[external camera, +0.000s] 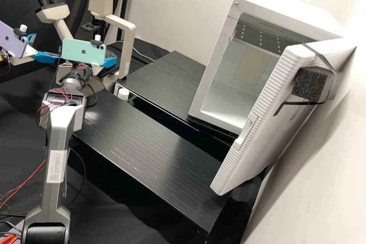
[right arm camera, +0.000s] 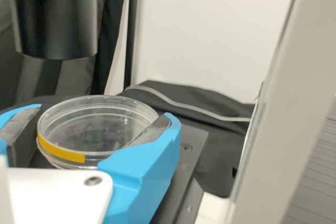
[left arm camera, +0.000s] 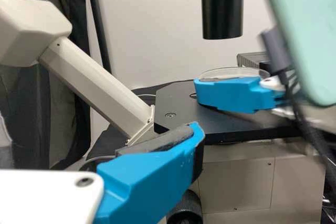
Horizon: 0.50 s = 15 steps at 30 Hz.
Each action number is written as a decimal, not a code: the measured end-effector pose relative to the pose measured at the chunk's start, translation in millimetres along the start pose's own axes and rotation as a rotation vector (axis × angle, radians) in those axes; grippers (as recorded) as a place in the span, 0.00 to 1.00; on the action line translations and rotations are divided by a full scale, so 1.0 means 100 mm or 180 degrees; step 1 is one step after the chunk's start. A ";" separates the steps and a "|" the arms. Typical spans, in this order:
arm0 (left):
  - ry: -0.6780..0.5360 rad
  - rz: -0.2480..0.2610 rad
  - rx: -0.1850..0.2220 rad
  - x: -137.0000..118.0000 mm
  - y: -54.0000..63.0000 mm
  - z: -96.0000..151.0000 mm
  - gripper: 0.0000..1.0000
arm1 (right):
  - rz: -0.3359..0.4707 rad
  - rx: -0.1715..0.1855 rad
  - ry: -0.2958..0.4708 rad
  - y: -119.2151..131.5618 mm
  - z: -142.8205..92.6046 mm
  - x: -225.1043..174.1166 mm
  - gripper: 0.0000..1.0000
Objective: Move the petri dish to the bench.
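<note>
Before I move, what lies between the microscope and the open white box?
In the high view, a black slatted board lies between the microscope and the white box, with a pale cable beside the board near the microscope.

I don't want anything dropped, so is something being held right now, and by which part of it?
Yes, the right gripper holds the petri dish by opposite sides of its round wall.

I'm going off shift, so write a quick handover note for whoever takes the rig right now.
Right gripper: closed on the petri dish.
Left gripper: open and empty, off to the microscope's side.
Dish: at the microscope stage; whether it is lifted, I can't tell.
Done: dish gripped.
To do: carry it to the bench, set it down, release.
</note>
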 end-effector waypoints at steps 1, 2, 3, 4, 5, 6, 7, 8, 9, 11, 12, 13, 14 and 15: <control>0.0000 0.0000 0.0000 0.00 0.00 0.00 1.00 | 0.0020 -0.0033 0.0057 0.05 -0.03 -0.05 0.00; 0.0000 0.0000 0.0000 0.00 0.00 0.00 1.00 | 0.0005 -0.0050 0.0095 0.08 -0.04 -0.10 0.00; 0.0000 0.0000 0.0000 0.00 0.00 0.00 1.00 | 0.0007 -0.0076 0.0128 0.11 -0.06 -0.14 0.00; 0.0000 0.0000 0.0000 0.00 0.00 0.00 1.00 | -0.0007 -0.0064 0.0129 0.12 -0.05 -0.19 0.00; 0.0000 0.0000 0.0000 0.00 0.00 0.00 1.00 | 0.0004 -0.0061 0.0140 0.15 -0.05 -0.22 0.00; 0.0000 0.0000 0.0000 0.00 0.00 0.00 1.00 | 0.0050 -0.0045 0.0157 0.19 -0.05 -0.29 0.00; 0.0000 0.0000 0.0000 0.00 0.00 0.00 1.00 | 0.0098 -0.0057 0.0174 0.23 -0.05 -0.33 0.00; 0.0000 0.0000 0.0000 0.00 0.00 0.00 1.00 | 0.0131 -0.0063 0.0172 0.24 -0.04 -0.37 0.00; 0.0000 0.0000 0.0000 0.00 0.00 0.00 1.00 | 0.0173 -0.0063 0.0178 0.27 -0.03 -0.41 0.00; 0.0000 0.0000 0.0000 0.00 0.00 0.00 1.00 | 0.0248 -0.0081 0.0194 0.32 -0.02 -0.48 0.00; 0.0000 0.0000 0.0000 0.00 0.00 0.00 1.00 | 0.0287 -0.0113 0.0207 0.34 -0.01 -0.51 0.00; 0.0000 0.0000 0.0000 0.00 0.00 0.00 1.00 | 0.0317 -0.0147 0.0222 0.35 -0.01 -0.54 0.00; 0.0000 0.0000 0.0000 0.00 0.00 0.00 1.00 | 0.0334 -0.0165 0.0223 0.36 0.01 -0.57 0.00; 0.0000 0.0000 0.0000 0.00 0.00 0.00 1.00 | 0.0368 -0.0162 0.0232 0.39 0.02 -0.62 0.00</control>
